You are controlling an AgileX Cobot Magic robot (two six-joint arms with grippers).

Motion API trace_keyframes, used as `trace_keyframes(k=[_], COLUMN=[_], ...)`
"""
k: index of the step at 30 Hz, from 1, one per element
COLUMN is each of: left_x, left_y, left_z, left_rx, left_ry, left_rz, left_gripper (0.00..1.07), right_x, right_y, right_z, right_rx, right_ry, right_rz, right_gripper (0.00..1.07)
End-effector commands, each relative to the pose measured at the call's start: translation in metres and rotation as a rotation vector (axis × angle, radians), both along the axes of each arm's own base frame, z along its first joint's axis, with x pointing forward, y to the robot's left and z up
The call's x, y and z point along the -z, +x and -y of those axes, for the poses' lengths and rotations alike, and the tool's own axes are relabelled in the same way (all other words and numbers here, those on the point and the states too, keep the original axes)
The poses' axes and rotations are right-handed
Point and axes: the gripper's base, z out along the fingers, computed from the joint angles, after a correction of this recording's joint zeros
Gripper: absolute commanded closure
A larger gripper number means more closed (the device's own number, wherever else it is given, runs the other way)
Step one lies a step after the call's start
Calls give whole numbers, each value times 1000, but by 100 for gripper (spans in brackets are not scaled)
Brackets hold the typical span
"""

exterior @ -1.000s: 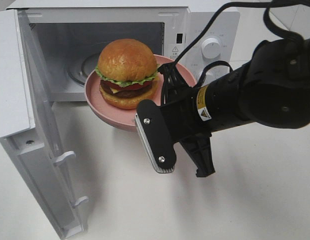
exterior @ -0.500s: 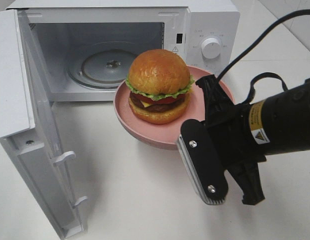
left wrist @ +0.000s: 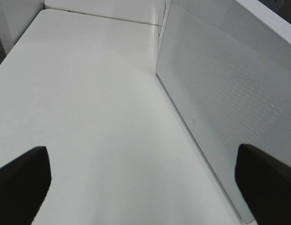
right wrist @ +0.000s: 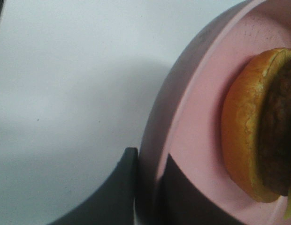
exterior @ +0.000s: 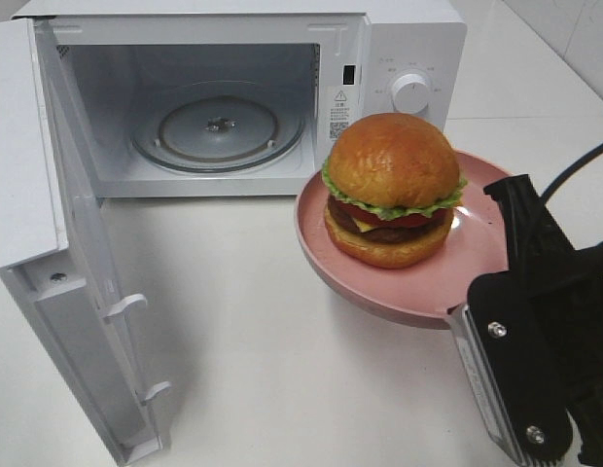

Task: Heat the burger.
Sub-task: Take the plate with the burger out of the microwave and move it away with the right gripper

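The burger, with golden bun, lettuce frill, tomato and dark patty, sits upright on a pink plate. My right gripper is shut on the plate's right rim and holds it above the table, in front of the microwave's control panel. The right wrist view shows the fingers pinching the rim, with the burger's bottom bun just beyond. The microwave stands open with its glass turntable bare. My left gripper is open and empty, and is out of the exterior view.
The microwave door swings out to the left toward the table's front; its outer face fills the right of the left wrist view. White tabletop lies in front of the oven. My right arm's body fills the lower right.
The right gripper has carried the plate and burger to the right and toward the front, from the microwave's opening to in front of its control panel. The turntable now shows fully.
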Motion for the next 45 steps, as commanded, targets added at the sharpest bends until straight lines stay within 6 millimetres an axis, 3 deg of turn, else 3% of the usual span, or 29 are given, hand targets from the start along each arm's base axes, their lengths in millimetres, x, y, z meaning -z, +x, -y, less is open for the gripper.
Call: trace_keyframes(k=[1, 10, 31, 40, 45], left_x=[0, 0, 0, 0, 0], left_y=[-3, -3, -3, -3, -3], left_z=[1, 1, 1, 1, 1], left_rx=[2, 2, 2, 2, 2], left_ry=[-2, -2, -2, -2, -2], left_rz=[23, 23, 23, 23, 23], left_gripper=[7, 7, 7, 7, 7], right_x=[-8, -17, -23, -9, 2], right_y=[-7, -16, -15, -9, 7], right_z=[9, 31, 69, 67, 53], right_rx=[38, 166, 804, 958, 1088], right_ry=[44, 10, 40, 8, 15], right_rz=[39, 55, 108, 85, 74], right_gripper=[107, 107, 107, 107, 107])
